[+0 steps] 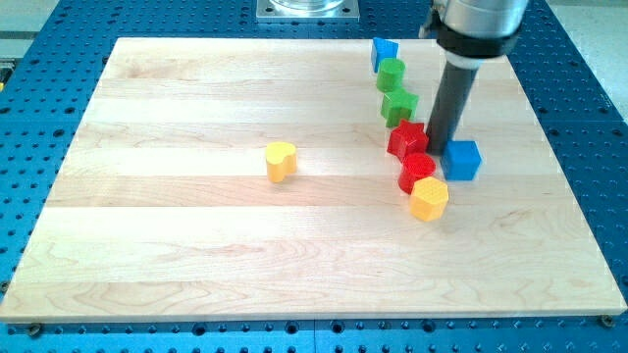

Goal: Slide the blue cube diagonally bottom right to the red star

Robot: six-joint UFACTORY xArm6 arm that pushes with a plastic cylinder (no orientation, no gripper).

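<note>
The blue cube [462,160] sits right of centre on the wooden board [196,255]. The red star [406,139] lies just to its left. My tip [437,150] comes down between them, touching or nearly touching the cube's upper left side and the star's right edge. A red round block [417,172] lies right below the star, left of the cube.
A yellow hexagon block [429,199] sits below the red round block. Two green blocks [392,75] [399,106] and another blue block [384,53] line up above the star. A yellow heart block [281,161] lies near the board's centre.
</note>
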